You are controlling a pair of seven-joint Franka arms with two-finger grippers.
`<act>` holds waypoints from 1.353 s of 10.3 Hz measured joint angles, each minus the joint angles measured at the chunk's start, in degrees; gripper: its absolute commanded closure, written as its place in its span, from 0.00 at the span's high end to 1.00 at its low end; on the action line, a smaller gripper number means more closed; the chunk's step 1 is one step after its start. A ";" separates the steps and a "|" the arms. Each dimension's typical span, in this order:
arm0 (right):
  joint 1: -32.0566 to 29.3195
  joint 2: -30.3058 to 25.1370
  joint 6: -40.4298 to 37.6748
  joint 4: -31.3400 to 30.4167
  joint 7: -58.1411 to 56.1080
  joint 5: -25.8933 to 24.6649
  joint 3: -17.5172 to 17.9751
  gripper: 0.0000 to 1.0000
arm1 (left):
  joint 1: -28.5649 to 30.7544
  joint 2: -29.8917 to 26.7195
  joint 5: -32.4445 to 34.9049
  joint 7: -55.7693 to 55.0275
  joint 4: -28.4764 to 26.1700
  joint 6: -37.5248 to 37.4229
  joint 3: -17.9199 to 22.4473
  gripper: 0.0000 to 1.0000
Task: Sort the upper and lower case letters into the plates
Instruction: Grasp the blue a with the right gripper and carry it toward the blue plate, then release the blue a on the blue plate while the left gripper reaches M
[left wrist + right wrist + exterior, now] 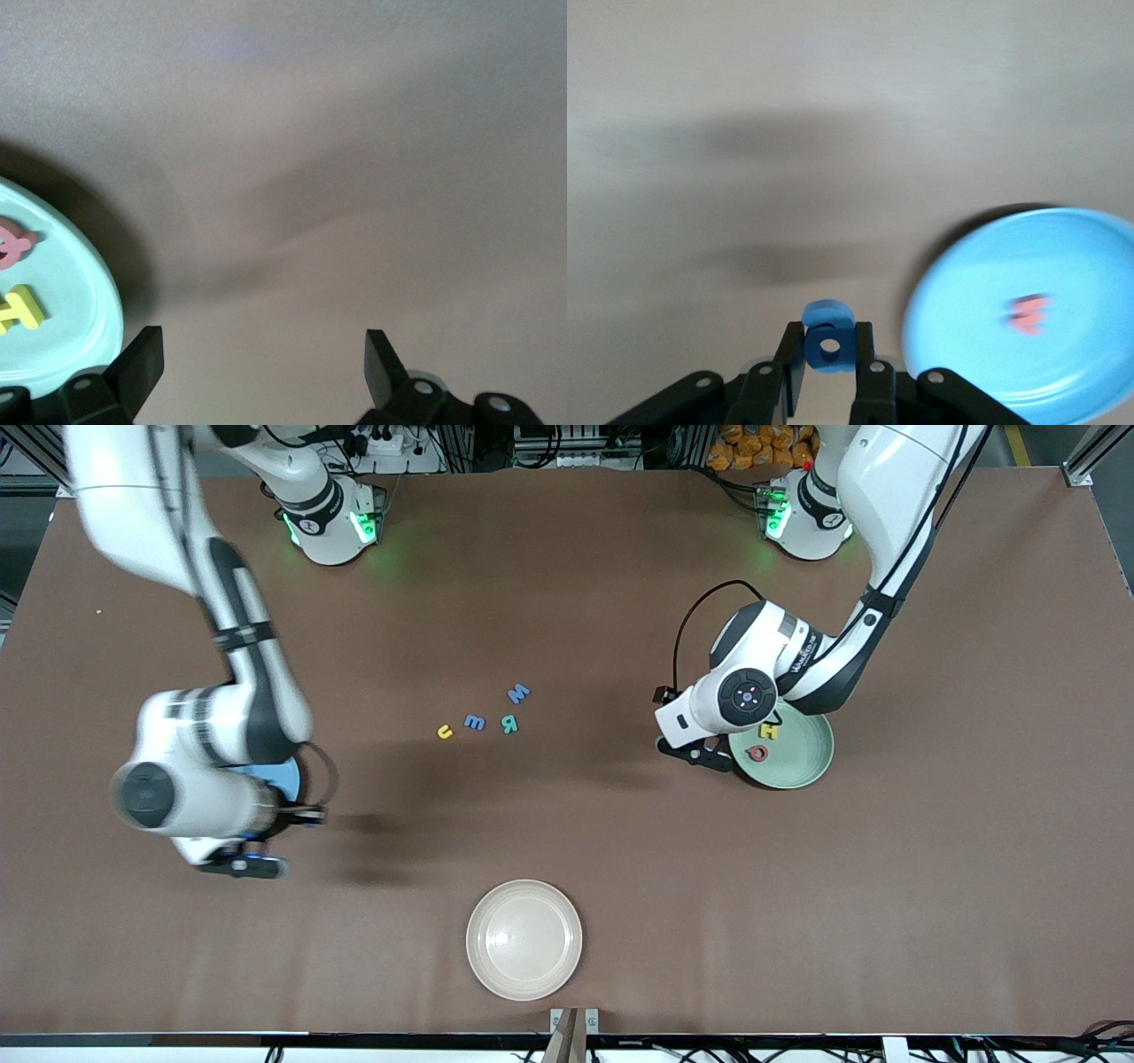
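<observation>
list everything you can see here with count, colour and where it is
loose letters: 4 on the bare table between the arms; blue W, teal R, blue m, yellow u
green plate: 1, pale green, toward the left arm's end
letters in green plate: 2; yellow H, red-pink letter
blue plate: 1, toward the right arm's end, mostly under the right arm
letter in blue plate: 1, red-pink piece
cream plate: 1, nearest the front camera
held letter: 1, blue, in the right tool
left tool: open, beside the green plate
right tool: shut on the held letter, beside the blue plate
</observation>
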 measured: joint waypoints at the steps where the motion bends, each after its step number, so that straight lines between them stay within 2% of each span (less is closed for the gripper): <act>1: -3.09 -0.23 0.15 -0.94 -5.11 -0.28 0.01 0.00 | -0.99 0.40 -0.29 -2.46 1.22 0.03 -0.13 1.00; 2: -5.57 -0.25 0.19 -1.59 -9.08 -0.44 0.04 0.17 | -3.24 1.14 -0.60 -6.73 3.35 0.04 -0.27 1.00; 3: -7.27 -0.26 0.20 -2.52 -11.59 -0.53 0.06 0.95 | -6.74 2.40 -0.67 -13.06 6.13 0.05 -0.39 1.00; 4: -8.02 -0.26 0.22 -3.70 -12.57 -0.55 0.10 1.00 | -10.54 4.08 -0.67 -19.96 9.03 0.05 -0.44 1.00; 5: -8.07 -0.25 0.43 -4.81 -12.70 -0.55 0.17 1.00 | -13.79 5.96 -0.67 -25.18 11.54 0.09 -0.42 1.00; 7: -8.04 -0.26 0.63 -5.49 -12.71 -0.56 0.48 1.00 | -16.58 9.21 -0.67 -28.78 14.96 1.09 -0.29 1.00; 10: -7.56 -0.29 0.63 -5.54 -11.50 -0.03 1.06 1.00 | -17.90 11.25 -0.67 -29.54 16.08 6.51 -0.10 1.00; 12: -5.93 -0.92 0.90 -6.37 -6.43 0.59 1.56 1.00 | -19.94 12.12 -0.67 -29.61 16.15 9.63 0.46 1.00; 14: -2.95 -3.10 4.46 -10.08 0.16 1.71 1.76 1.00 | -25.44 13.50 -0.67 -31.39 16.20 12.67 4.20 1.00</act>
